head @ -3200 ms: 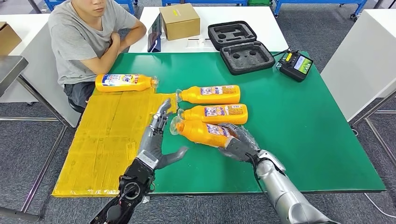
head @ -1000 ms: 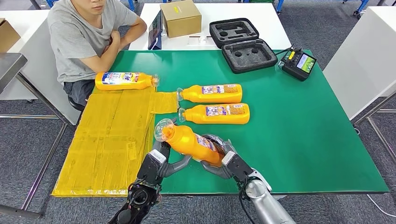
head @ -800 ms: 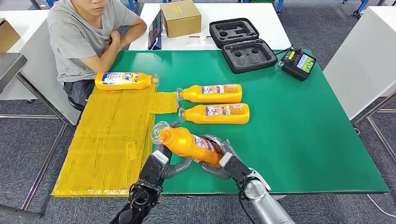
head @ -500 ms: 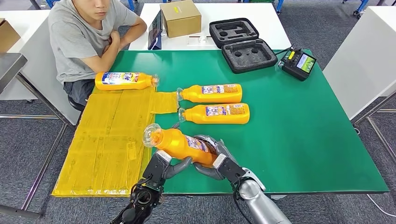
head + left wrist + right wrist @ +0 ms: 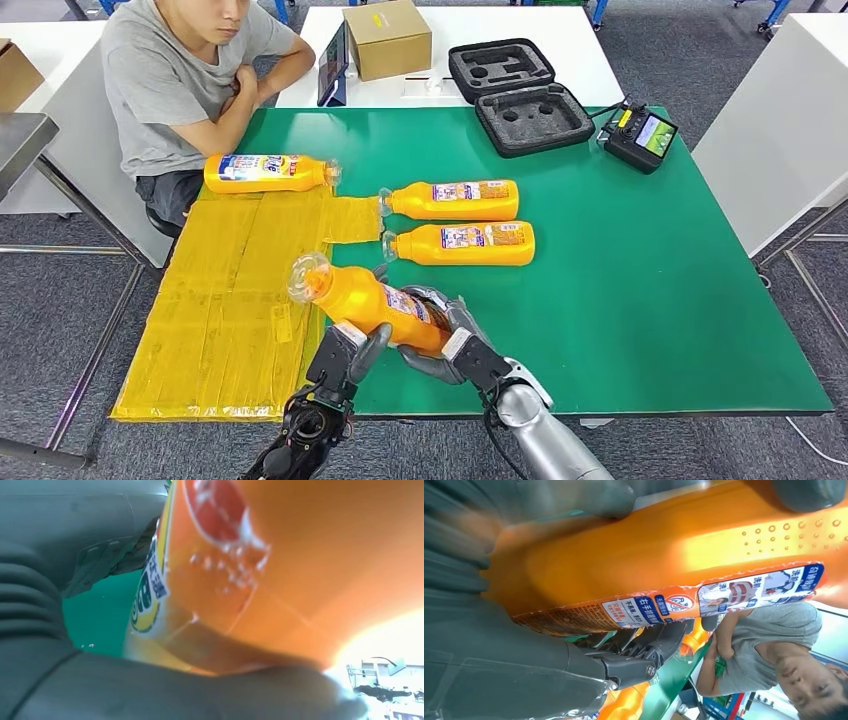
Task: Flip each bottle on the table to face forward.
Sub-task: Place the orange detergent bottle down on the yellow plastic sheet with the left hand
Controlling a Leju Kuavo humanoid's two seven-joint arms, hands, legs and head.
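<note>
An orange bottle (image 5: 365, 300) is held off the table near the front edge, tilted, its clear cap (image 5: 305, 275) pointing left over the yellow mat (image 5: 230, 290). My right hand (image 5: 445, 335) grips its base end. My left hand (image 5: 345, 358) cups the bottle from below, thumb pressed against it. In the left wrist view the bottle (image 5: 280, 570) sits between thumb and fingers. The right wrist view has its label (image 5: 664, 602) facing the camera. Two more bottles (image 5: 450, 200) (image 5: 462, 243) lie on the green table (image 5: 620, 280); a third (image 5: 265, 173) lies at the mat's far end.
A seated person (image 5: 180, 80) leans on the table's far left corner. An open black foam case (image 5: 515, 95), a controller (image 5: 640, 135) and a cardboard box (image 5: 385, 40) stand at the back. White tables flank the right side.
My right hand has lifted the bottle off the table and carried it left and toward me. My left hand drew back under it and its thumb has closed against the bottle.
</note>
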